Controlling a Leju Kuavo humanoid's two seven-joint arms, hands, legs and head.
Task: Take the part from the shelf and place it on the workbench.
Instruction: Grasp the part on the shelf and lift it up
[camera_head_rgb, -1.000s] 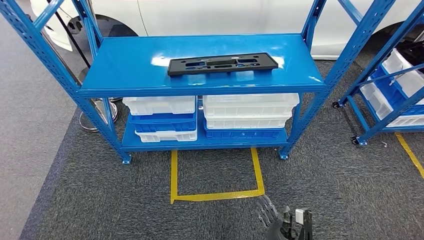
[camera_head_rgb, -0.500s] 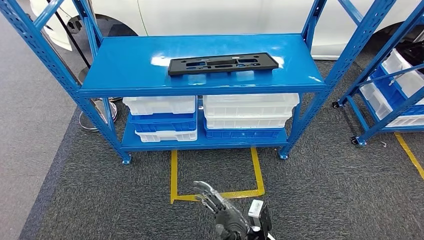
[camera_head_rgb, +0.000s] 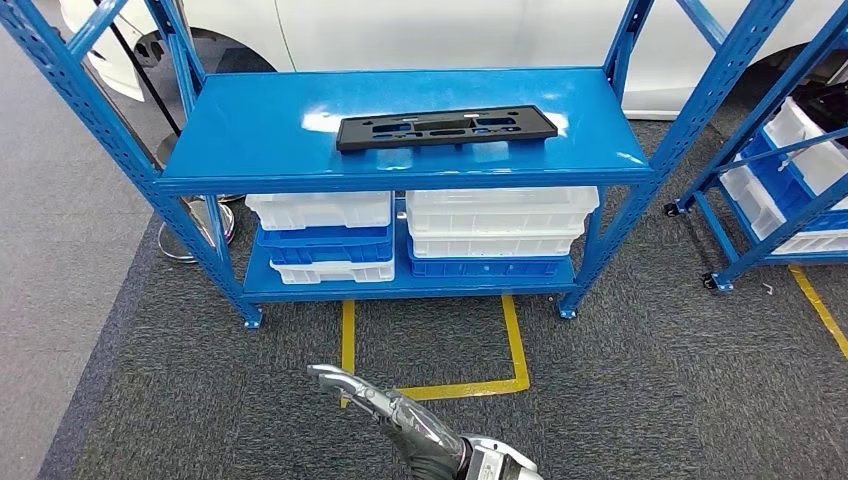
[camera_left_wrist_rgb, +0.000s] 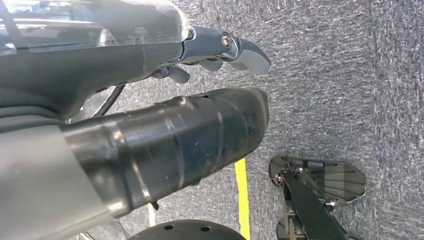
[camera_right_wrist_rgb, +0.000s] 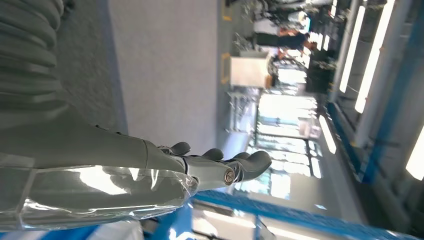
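Right robot hand (camera_head_rgb: 400, 415) reaches in high over the grey carpet by the yellow floor tape (camera_head_rgb: 432, 388), fingers stretched out and apart, holding nothing. Well apart from it, the flat black rectangular plastic part (camera_head_rgb: 445, 127) lies on the top board of the blue metal shelf (camera_head_rgb: 250, 140), lengthwise along the board, near its middle and closer to the front edge. Several slots and holes are cut through it. Left robot hand (camera_left_wrist_rgb: 220, 50) hangs over the carpet, fingers apart, empty.
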